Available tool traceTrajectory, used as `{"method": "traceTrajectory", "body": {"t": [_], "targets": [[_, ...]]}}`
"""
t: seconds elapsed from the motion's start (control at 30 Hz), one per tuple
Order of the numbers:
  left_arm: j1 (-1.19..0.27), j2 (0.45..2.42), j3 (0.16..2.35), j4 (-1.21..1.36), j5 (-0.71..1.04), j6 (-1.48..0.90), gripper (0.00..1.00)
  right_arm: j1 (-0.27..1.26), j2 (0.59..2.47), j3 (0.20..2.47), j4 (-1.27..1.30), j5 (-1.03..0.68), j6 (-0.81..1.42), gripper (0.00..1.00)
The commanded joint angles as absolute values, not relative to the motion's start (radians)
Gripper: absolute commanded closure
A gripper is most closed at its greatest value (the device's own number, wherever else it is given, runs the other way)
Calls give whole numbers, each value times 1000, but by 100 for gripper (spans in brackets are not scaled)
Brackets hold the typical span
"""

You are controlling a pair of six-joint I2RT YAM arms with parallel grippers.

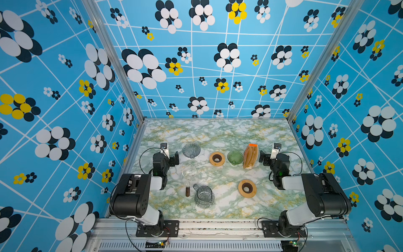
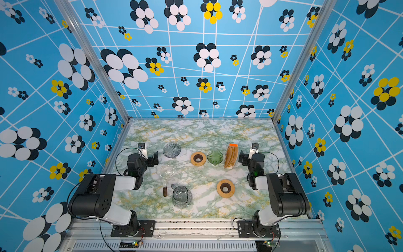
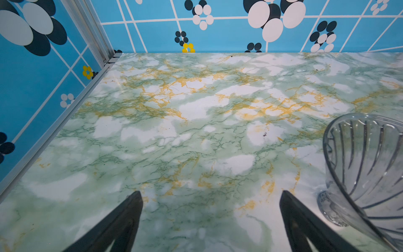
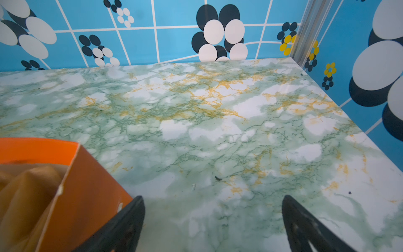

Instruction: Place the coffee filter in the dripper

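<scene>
A pack of brown coffee filters (image 1: pixel 250 156) (image 2: pixel 231 156) stands in an orange-topped box near the right side of the marble table. A green glass dripper (image 1: pixel 235 157) (image 2: pixel 215 157) lies just left of it, and a grey glass dripper (image 1: pixel 191 150) (image 2: pixel 171 150) lies further left. My left gripper (image 1: pixel 175 158) (image 3: pixel 211 196) hovers open beside the grey glass dripper (image 3: pixel 366 165), holding nothing. My right gripper (image 1: pixel 262 158) (image 4: pixel 212 200) is open and empty too, right next to the filter box (image 4: pixel 82 196), whose brown filters (image 4: pixel 26 187) show inside.
Two wooden rings (image 1: pixel 217 158) (image 1: pixel 247 188) lie on the table. A glass pitcher (image 1: pixel 204 196) stands near the front, with a clear glass funnel on a brown handle (image 1: pixel 188 176) beside it. Patterned blue walls (image 1: pixel 65 109) enclose three sides.
</scene>
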State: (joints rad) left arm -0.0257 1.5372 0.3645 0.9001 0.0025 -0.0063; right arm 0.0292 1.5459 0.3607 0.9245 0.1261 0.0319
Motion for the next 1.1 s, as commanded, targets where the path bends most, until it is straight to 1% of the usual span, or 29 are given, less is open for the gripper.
{"method": "traceTrajectory", "body": {"t": [0.0,0.67,0.87,1.07], "targets": [[-19,1546,390,896,15,2,1,21,1557,381,934,147,18,1],[-18,1545,388,897,15,3,1,21,1557,381,934,146,18,1],[-37,1542,379,915,-11,17,1,21,1557,368,959,159,23,1],[-47,1484,363,897,-39,17,1,21,1545,335,1008,157,29,1]]}}
